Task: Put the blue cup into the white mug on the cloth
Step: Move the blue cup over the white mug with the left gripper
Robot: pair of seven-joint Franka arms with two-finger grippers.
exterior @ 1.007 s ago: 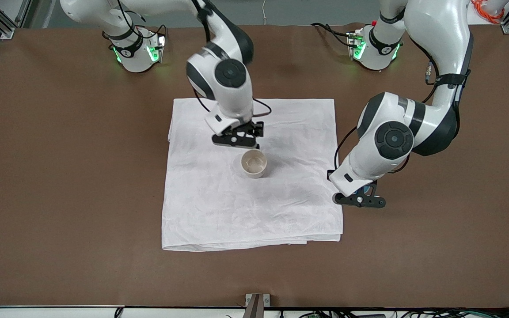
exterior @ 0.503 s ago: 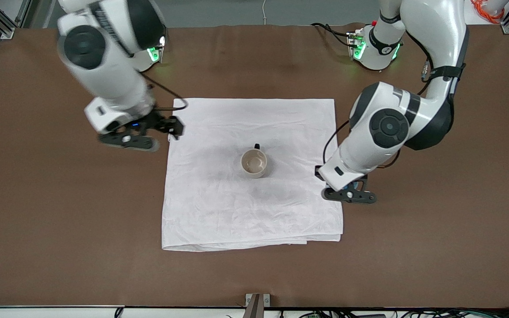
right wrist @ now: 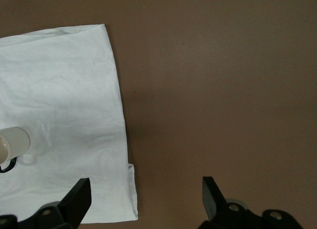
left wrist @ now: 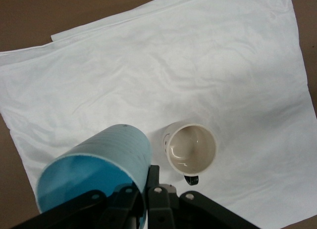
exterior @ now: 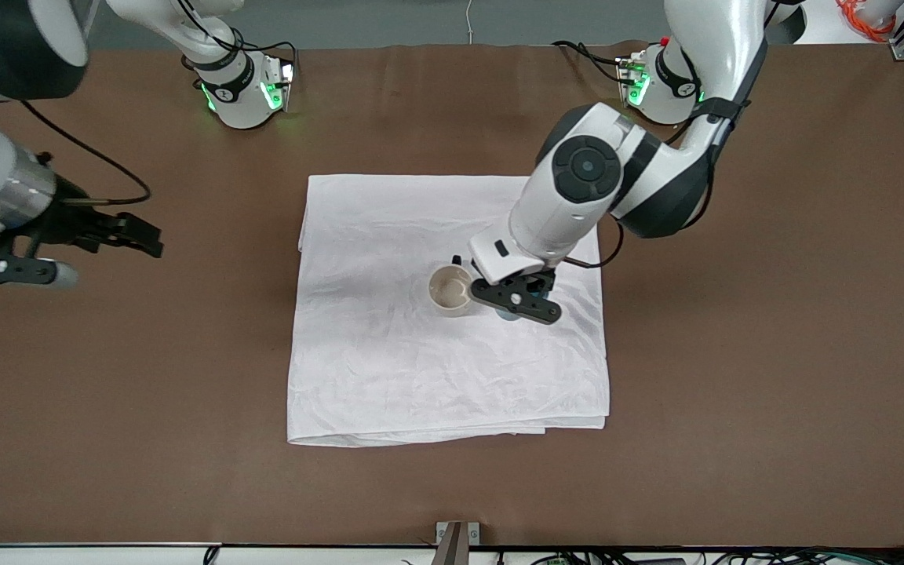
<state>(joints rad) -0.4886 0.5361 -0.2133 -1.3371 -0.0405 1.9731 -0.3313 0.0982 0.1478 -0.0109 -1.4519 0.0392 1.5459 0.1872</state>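
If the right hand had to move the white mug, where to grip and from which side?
Come straight down and pinch the rim wall of the white mug, clear of its black handle. It stands upright on the cloth, mouth open and empty. The left hand, shut on the blue cup, crowds the mug at the left arm's end.
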